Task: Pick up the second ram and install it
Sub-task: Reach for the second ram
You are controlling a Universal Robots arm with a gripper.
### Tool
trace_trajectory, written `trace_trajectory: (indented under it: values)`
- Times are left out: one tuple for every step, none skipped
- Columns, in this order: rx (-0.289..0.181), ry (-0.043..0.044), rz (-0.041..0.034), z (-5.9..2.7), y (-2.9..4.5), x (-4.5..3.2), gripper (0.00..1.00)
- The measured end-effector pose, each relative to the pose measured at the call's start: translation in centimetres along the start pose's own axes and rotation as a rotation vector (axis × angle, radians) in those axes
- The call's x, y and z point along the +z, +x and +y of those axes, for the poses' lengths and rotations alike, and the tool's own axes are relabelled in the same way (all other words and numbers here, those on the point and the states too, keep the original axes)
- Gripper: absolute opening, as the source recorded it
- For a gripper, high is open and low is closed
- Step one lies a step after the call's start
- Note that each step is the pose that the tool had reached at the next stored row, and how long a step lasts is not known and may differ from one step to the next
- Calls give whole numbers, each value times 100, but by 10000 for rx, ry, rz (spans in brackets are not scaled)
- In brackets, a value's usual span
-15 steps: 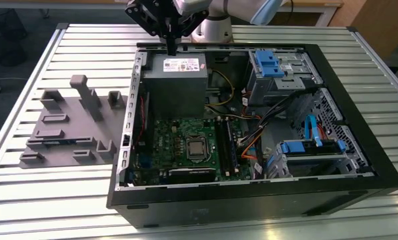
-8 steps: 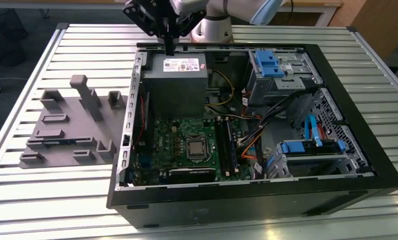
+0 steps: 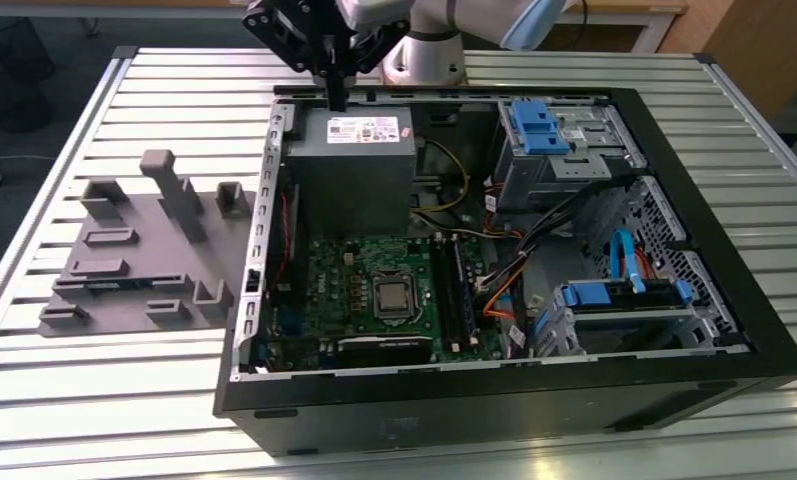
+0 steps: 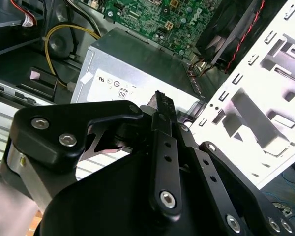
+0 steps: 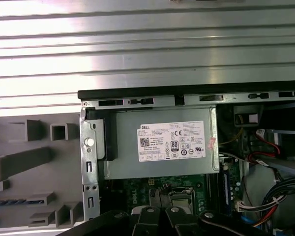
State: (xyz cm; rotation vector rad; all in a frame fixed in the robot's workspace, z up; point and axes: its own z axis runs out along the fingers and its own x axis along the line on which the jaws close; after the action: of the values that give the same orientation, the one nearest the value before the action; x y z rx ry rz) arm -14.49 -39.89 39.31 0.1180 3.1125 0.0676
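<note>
Open computer case (image 3: 505, 410) beside grey fixture (image 3: 131, 270) on slatted table (image 3: 105, 400).

pincer (image 3: 334, 98) | over grey power supply (image 3: 351, 160) | open computer case (image 3: 505, 410)

Robot lab: open PC (image 3: 505, 400) on slatted alu bench (image 3: 171, 90) (jig (image 3: 131, 270) beside).

Case (image 3: 505, 395) black, motherboard (image 3: 358, 280) green, PSU (image 3: 349, 170) grey with white label (image 3: 359, 129). Drive-bay clips (image 3: 532, 128) blue, one cable (image 4: 47, 49) yellow. Gripper (image 3: 334, 100) black. Fixture block (image 3: 131, 265) plain grey; table (image 3: 78, 400) silver, striped by parallel slats.
</note>
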Motion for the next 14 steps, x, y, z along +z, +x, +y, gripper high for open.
trace_trajectory:
  values:
    - [1, 0, 0, 0, 3, 0, 13]
    - [0, 0, 0, 0, 6, 0, 13]
    - [0, 0, 0, -1, 9, 0, 13]
    - [1, 0, -1, -1, 13, 0, 13]
    - [1, -1, -1, -1, 17, 0, 13]
    - [0, 0, 0, -1, 21, 0, 13]
    - [1, 0, 0, -2, 24, -1, 13]
    - [0, 0, 0, -2, 27, -1, 13]
    - [0, 0, 0, -2, 30, -1, 13]
    - [0, 0, 0, -2, 34, -1, 13]
    - [0, 0, 0, -3, 37, -1, 13]
    - [0, 0, 0, -3, 41, -1, 13]
    - [0, 0, 0, -3, 45, -1, 13]
    - [0, 0, 0, -4, 48, -1, 13]
